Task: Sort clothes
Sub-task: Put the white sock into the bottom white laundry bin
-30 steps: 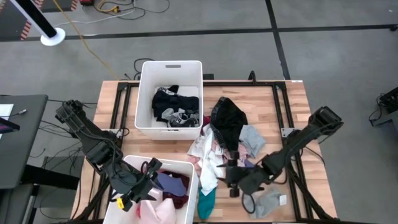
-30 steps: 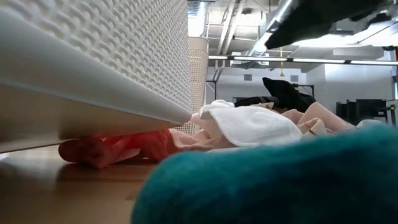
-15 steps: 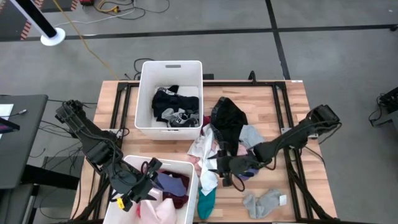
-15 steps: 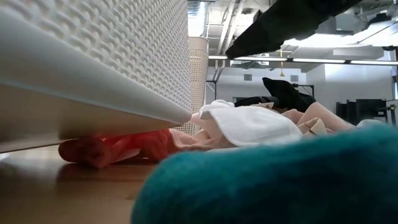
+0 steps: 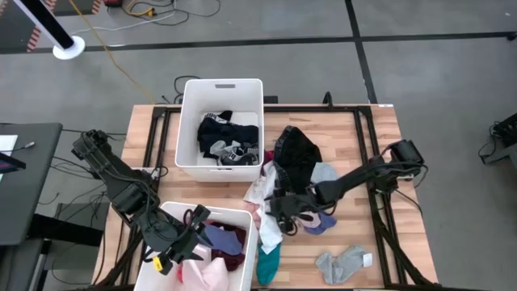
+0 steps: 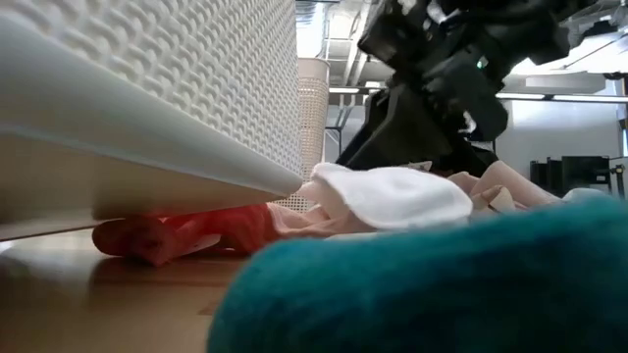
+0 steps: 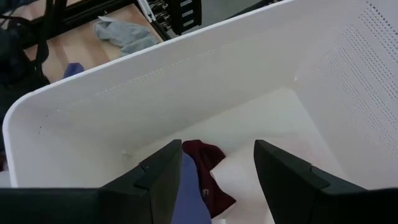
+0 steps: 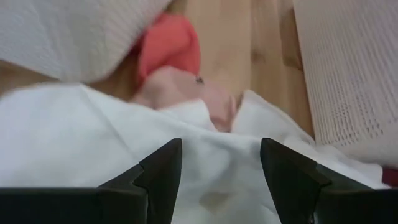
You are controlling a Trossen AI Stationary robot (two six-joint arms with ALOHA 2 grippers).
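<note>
the right gripper (image 5: 279,207) hangs low over the pile (image 5: 295,182) in the middle of the worktop (image 5: 380,129), fingers (image 8: 163,174) spread and empty just above a white cloth (image 8: 93,155), likely set to pinch it next. more clothes lie sorted: dark ones in the far bin (image 5: 194,101), maroon, blue and pink ones in the near bin (image 5: 250,234). the left gripper (image 5: 190,234) waits over the near bin, fingers (image 7: 283,174) apart with nothing between them. grey socks (image 5: 343,263) and a teal piece (image 5: 268,263) lie apart, near the front edge.
</note>
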